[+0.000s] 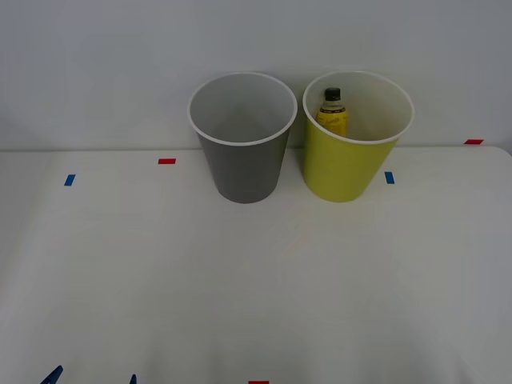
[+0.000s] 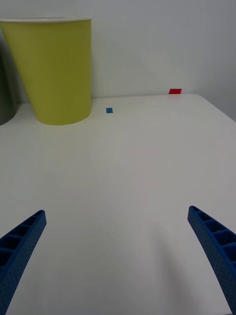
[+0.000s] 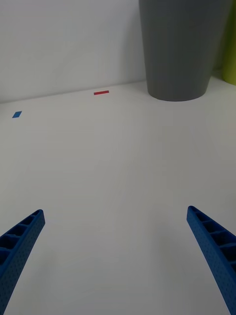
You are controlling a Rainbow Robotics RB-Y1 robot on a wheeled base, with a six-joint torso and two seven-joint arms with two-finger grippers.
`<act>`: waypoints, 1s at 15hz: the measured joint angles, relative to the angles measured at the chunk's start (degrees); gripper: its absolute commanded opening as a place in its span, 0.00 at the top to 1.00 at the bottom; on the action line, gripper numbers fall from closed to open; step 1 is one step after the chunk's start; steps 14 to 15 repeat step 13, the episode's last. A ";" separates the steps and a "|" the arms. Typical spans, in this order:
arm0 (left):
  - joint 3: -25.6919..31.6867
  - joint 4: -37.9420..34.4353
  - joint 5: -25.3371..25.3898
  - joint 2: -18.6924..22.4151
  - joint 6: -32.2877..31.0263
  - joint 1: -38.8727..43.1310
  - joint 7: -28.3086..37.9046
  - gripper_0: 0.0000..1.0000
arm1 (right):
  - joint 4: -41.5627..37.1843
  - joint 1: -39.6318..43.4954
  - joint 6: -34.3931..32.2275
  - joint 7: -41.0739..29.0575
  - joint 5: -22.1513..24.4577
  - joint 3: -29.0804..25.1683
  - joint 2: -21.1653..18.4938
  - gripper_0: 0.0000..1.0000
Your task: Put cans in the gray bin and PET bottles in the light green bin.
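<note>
The gray bin (image 1: 242,156) and the light green bin (image 1: 352,156) stand side by side at the back of the white table. A PET bottle (image 1: 332,112) with a black cap and yellow label stands upright inside the light green bin. Cans are out of view. My left gripper (image 1: 92,378) is low at the table's near left edge, open and holding nothing, with the gray bin (image 3: 182,49) far ahead of it (image 3: 115,211). My right gripper (image 2: 116,211) is open over bare table, well short of the light green bin (image 2: 54,69).
Small blue tape marks (image 1: 70,180) (image 1: 390,178) and red tape marks (image 1: 166,161) (image 1: 474,142) lie flat on the table (image 1: 256,280). A white wall rises right behind the bins.
</note>
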 measured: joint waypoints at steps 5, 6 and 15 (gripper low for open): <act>0.00 0.00 0.00 0.00 0.00 0.00 0.00 0.00 | 0.00 0.00 0.00 0.00 0.00 0.00 0.00 0.00; 0.00 0.00 0.00 0.00 0.00 0.00 0.00 0.00 | 0.00 0.00 0.00 0.00 0.00 0.00 0.00 0.00; 0.00 0.00 0.00 0.00 0.00 0.00 0.00 0.00 | 0.00 0.00 0.00 0.00 -0.01 0.00 0.00 0.00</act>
